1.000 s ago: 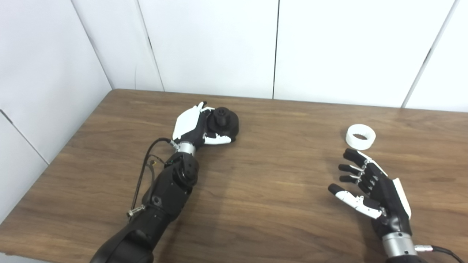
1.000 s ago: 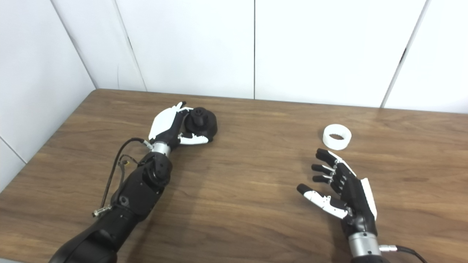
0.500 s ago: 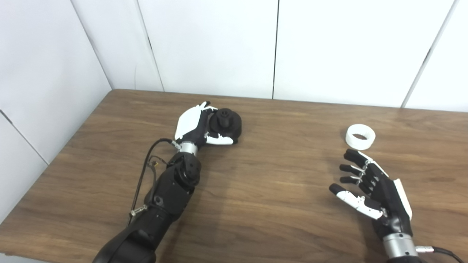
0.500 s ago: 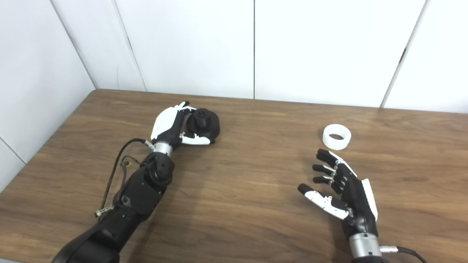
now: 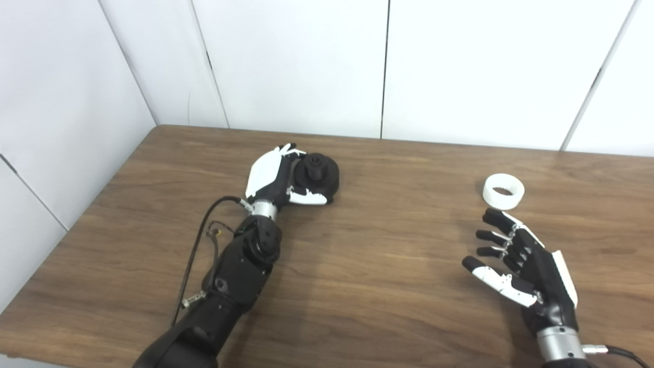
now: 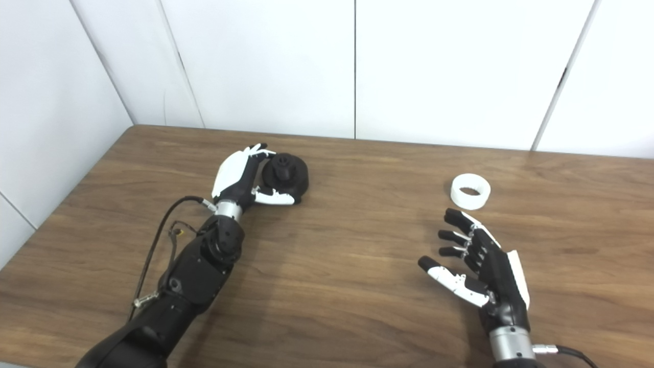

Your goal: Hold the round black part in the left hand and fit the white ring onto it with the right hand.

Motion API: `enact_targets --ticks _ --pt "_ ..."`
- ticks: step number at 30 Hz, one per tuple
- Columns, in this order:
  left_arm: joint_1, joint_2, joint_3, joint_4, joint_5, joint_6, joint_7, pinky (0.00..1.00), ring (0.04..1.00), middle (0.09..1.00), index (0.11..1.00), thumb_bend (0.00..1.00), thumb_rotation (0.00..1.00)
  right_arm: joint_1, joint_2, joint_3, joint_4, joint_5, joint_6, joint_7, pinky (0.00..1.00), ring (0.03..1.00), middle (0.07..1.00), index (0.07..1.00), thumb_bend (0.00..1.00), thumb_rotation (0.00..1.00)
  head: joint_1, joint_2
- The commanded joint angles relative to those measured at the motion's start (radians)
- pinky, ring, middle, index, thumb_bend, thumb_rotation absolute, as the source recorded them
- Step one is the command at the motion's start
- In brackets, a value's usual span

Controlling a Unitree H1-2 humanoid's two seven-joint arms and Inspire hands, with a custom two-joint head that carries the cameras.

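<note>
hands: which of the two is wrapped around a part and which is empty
The left hand is closed around the round black part on the table. The right hand is empty, fingers spread, just short of the white ring.

Both arms are glossy black with silver wrist collars. The left hand (image 5: 273, 176) and right hand (image 5: 521, 266) have white backs, white thumbs and black fingers; a black cable (image 5: 196, 250) loops beside the left forearm.

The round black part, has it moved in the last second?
Yes. The round black part in the left hand shifted slightly rightward along the wooden table.
</note>
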Motion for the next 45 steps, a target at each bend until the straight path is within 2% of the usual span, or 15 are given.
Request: enact_targets --ticks 1,12,15,24,37,45 --pt "-0.007 0.002 -0.009 -0.024 0.003 -0.015 -0.009 0.98 0.985 0.948 0.593 0.87 0.25 -0.022 0.002 -0.004 -0.034 0.005 -0.014 0.000 0.61 0.739 0.822 0.794 0.69 0.20 0.001 0.000" --pt "0.059 -0.014 -0.053 -0.087 0.012 -0.025 -0.038 0.96 0.971 0.944 0.573 0.87 0.26 -0.024 0.006 -0.002 -0.032 0.011 -0.019 0.003 0.62 0.739 0.824 0.793 0.68 0.19 -0.002 0.003" --pt "0.080 -0.018 -0.066 -0.127 0.020 -0.020 -0.051 0.94 0.967 0.946 0.581 0.87 0.27 -0.026 0.006 -0.002 -0.028 0.008 -0.024 0.001 0.62 0.740 0.822 0.791 0.68 0.19 -0.006 0.004" --pt "0.150 -0.029 -0.086 -0.251 0.021 0.001 -0.092 1.00 0.993 0.958 0.591 0.87 0.27 -0.032 0.012 0.000 -0.032 0.002 -0.012 -0.004 0.62 0.742 0.825 0.791 0.68 0.18 -0.010 0.003" --pt "0.281 -0.050 -0.121 -0.434 0.046 0.002 -0.133 0.98 0.974 0.956 0.577 0.88 0.24 -0.038 0.012 0.003 -0.033 -0.014 -0.018 -0.005 0.63 0.746 0.829 0.794 0.67 0.17 -0.033 0.005" --pt "0.355 -0.055 -0.167 -0.519 0.072 -0.008 -0.179 0.97 0.978 0.954 0.581 0.88 0.25 -0.041 0.017 0.002 -0.040 -0.018 -0.009 -0.008 0.62 0.741 0.826 0.793 0.67 0.17 -0.046 0.011"
